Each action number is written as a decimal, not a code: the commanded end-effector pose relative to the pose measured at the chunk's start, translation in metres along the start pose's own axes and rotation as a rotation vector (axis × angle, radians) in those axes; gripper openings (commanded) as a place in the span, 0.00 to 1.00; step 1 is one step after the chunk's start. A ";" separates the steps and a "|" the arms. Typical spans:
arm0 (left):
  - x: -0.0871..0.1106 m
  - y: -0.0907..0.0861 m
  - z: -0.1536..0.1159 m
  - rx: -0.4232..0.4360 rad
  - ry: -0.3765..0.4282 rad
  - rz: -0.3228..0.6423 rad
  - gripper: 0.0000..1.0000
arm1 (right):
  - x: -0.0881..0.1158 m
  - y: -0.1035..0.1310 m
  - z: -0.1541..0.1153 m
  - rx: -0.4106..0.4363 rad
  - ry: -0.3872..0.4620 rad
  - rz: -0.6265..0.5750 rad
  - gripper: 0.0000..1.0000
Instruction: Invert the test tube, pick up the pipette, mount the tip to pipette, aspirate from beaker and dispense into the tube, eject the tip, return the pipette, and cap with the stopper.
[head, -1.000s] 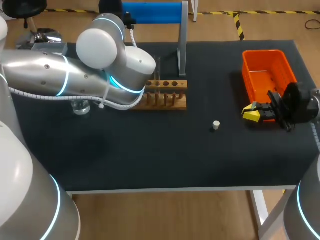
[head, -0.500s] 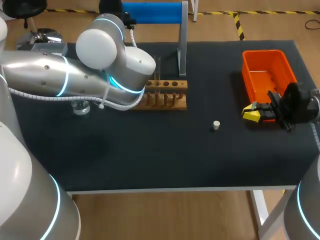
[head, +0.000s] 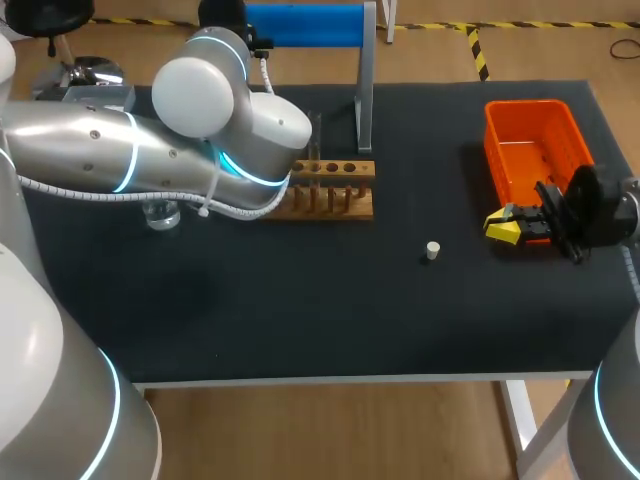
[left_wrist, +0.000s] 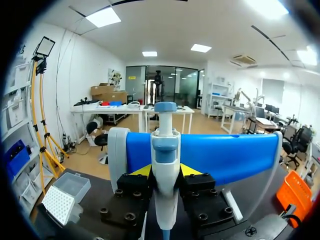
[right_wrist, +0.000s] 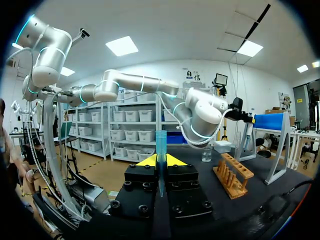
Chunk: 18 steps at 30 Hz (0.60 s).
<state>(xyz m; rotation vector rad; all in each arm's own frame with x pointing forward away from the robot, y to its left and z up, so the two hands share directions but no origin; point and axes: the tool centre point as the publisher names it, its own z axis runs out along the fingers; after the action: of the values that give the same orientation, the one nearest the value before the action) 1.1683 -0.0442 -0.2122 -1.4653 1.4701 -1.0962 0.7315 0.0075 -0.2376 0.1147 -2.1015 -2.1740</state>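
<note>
Blue-capped and white, the pipette (left_wrist: 165, 165) is clamped between the left fingers (left_wrist: 142, 171) on its stand (left_wrist: 225, 155) at the bench's (head: 300, 300) far side; I'd lift it straight up, keeping the right fingers (right_wrist: 147, 161), gripping the pipette tip, parked by the orange bin (head: 530, 130).

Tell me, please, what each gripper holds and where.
The left gripper holds the pipette by its body, below the head; the right gripper holds the pipette tip near its middle.

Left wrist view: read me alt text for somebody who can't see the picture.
The left pincer grips an upright white-and-blue pipette, with the stand's blue bar right behind it. A tip box sits off to one side of the pincer, an orange bin to the other.
</note>
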 end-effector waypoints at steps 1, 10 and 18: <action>0.001 -0.004 0.001 0.005 -0.003 0.001 0.00 | 0.001 0.000 0.000 0.001 -0.001 0.000 0.00; 0.001 -0.031 -0.003 0.043 -0.010 0.019 0.00 | 0.001 0.000 0.000 0.001 -0.001 0.000 0.00; 0.002 -0.054 -0.009 0.073 -0.016 0.039 0.00 | 0.001 0.000 0.000 0.001 -0.001 0.000 0.00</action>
<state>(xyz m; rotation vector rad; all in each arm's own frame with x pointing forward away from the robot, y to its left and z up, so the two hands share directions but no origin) 1.1784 -0.0441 -0.1651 -1.3747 1.4146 -1.1140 0.7314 0.0075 -0.2376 0.1147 -2.1014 -2.1741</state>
